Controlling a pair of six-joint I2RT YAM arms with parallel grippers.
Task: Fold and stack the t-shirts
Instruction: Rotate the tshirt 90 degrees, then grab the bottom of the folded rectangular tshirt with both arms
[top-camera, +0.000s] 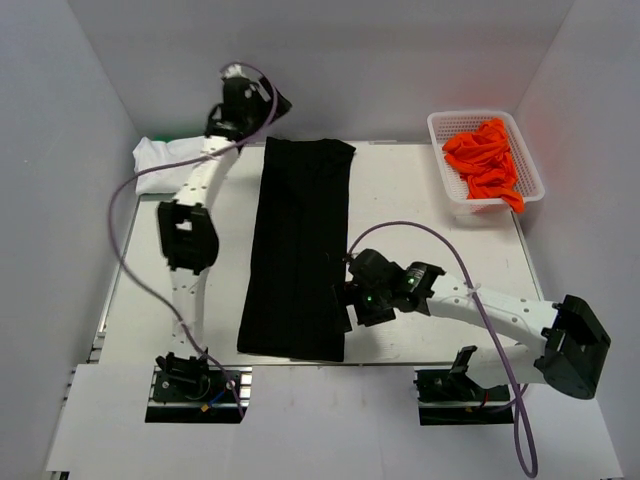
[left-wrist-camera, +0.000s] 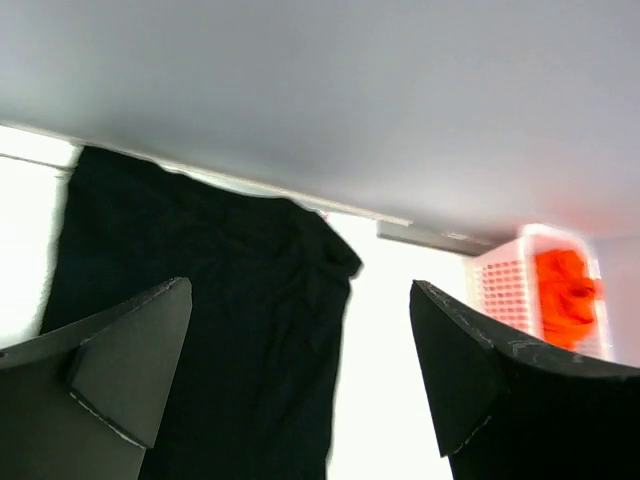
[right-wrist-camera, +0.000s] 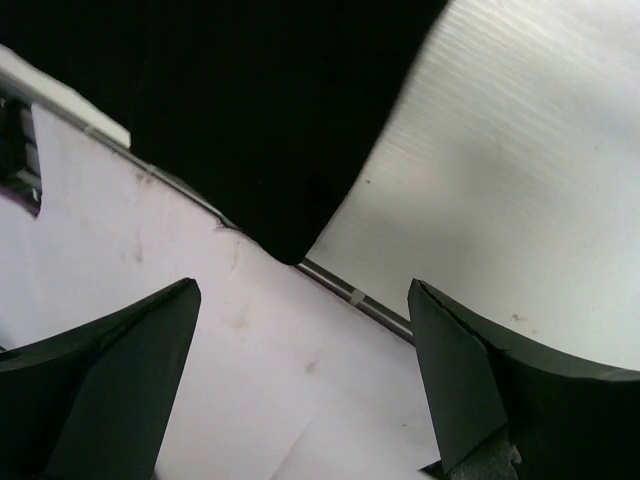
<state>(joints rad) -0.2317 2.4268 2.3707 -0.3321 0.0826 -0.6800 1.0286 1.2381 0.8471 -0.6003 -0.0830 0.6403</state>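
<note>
The black t-shirt (top-camera: 298, 250) lies on the table (top-camera: 420, 220) as a long narrow strip running from the far edge to the near edge, its far end slightly rumpled. How many layers it has cannot be told from above. The right arm (top-camera: 480, 305) reaches in low beside the strip's right edge. The right jaws stand wide apart with nothing between them, and the wrist view shows the strip's near corner just over the table's front edge. Whether the fingers touch the cloth is hidden by the wrist housing in the top view. The left arm (top-camera: 205, 175) is raised near the back wall. The left jaws are also apart and empty, looking across the far end of the strip. A white t-shirt (top-camera: 160, 160) lies folded at the far left corner, partly covered by the left arm. A sliver of green cloth (top-camera: 163, 139) shows behind it, too little to make out its shape. The orange t-shirts (top-camera: 485, 160) are heaped in a white plastic basket (top-camera: 470, 208) at the far right, one trailing over the rim; their number cannot be counted.
</note>
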